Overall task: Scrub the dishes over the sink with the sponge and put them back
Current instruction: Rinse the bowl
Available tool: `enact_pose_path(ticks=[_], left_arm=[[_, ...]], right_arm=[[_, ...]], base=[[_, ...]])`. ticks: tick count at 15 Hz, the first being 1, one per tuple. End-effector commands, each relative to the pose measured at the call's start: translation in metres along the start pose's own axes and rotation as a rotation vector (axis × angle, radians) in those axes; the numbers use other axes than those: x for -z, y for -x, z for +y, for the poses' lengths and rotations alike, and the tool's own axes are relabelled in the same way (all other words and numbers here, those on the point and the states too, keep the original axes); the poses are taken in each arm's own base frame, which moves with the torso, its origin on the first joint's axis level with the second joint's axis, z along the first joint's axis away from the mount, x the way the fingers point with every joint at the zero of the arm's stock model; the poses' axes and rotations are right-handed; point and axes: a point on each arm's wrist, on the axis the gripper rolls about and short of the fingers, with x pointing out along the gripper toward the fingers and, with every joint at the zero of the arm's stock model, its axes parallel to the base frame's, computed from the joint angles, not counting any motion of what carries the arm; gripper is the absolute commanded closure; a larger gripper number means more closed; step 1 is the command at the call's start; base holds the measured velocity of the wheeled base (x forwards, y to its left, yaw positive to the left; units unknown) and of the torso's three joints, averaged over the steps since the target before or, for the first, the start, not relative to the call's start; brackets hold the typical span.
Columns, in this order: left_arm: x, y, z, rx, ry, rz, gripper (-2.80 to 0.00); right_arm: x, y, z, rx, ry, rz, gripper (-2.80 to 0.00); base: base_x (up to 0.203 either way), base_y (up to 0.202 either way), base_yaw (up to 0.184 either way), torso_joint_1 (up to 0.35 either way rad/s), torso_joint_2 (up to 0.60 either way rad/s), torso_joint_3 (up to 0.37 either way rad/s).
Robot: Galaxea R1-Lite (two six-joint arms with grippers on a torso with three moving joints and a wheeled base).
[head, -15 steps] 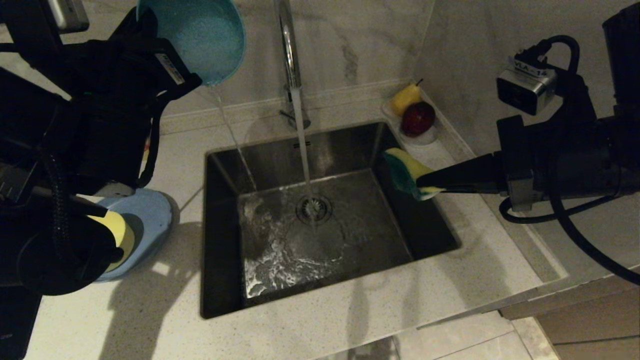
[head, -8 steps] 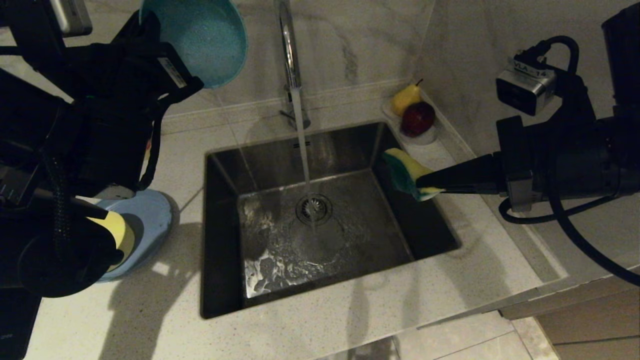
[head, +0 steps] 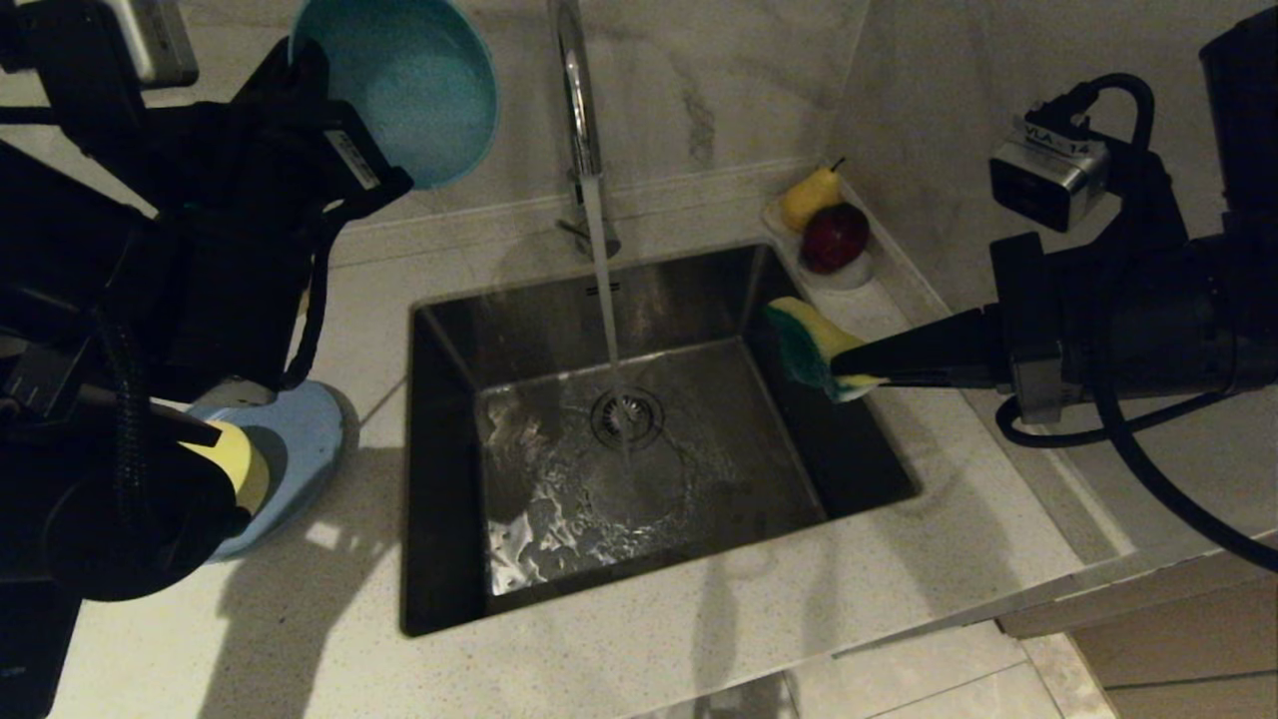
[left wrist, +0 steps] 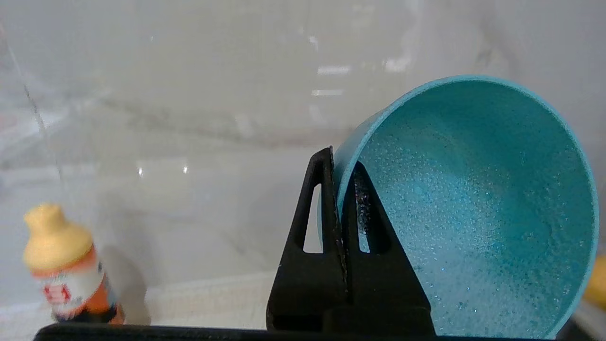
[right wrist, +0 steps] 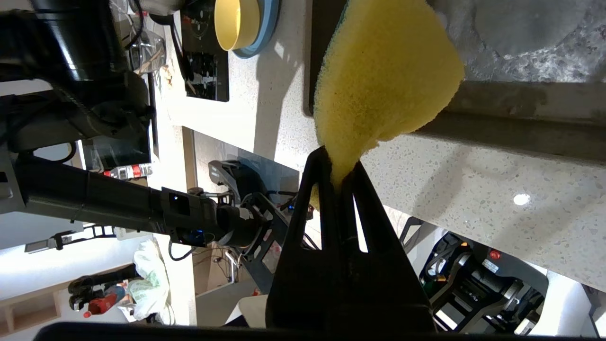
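Observation:
My left gripper (head: 344, 150) is shut on the rim of the teal-blue bowl (head: 419, 85), holding it tipped on its side high over the counter, left of the tap (head: 577, 100). One finger sits inside the wet bowl (left wrist: 473, 213) and one outside, seen at the left gripper (left wrist: 338, 158). My right gripper (head: 849, 371) is shut on the yellow sponge (head: 807, 345) with its green face, held level over the right edge of the sink (head: 444, 479). The sponge (right wrist: 383, 71) is pinched in the right gripper (right wrist: 337, 163). A pale yellow bowl (head: 238, 461) rests on the light-blue plate (head: 305, 439) left of the sink.
Water runs from the tap onto the drain strainer (head: 627, 416). A clear dish holds a yellow pear (head: 809, 195) and a red apple (head: 835, 238) at the back right corner. An orange bottle (left wrist: 66, 265) stands by the wall. Marble walls close the back and right.
The thin stream of water that fell from the teal bowl into the sink has stopped. The bowl has crept slightly to the right. The right arm and sponge have not moved.

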Motion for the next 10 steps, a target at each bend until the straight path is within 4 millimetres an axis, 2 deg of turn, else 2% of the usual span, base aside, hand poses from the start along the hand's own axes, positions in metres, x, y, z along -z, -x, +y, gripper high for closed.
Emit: enact_pose_path(ticks=[1,4,7,10], left_arm=[[0.006,0.001,-0.001,-0.015,-0.003,0.028,0.00],[0.030,0.005,-0.004,0.008,0.046,0.269,0.00],[0.041,0.011,0.001,0.024,0.044,0.539,0.00],[0.042,0.017,0.008,0.007,0.062,0.802,0.00]], right_arm=[[0.001,0.002,0.001,-0.004,-0.001,0.000,0.00],[0.000,0.007,0.004,-0.007,0.003,-0.009,0.00],[0.001,0.011,0.006,-0.010,0.006,-0.017,0.00],[0.001,0.014,0.007,-0.012,0.010,-0.021,0.00]], base=[[0.000,0.000,0.000,0.000,0.00,0.000],[0.000,0.000,0.000,0.000,0.00,0.000],[0.000,0.000,0.000,0.000,0.00,0.000],[0.000,0.000,0.000,0.000,0.00,0.000]])
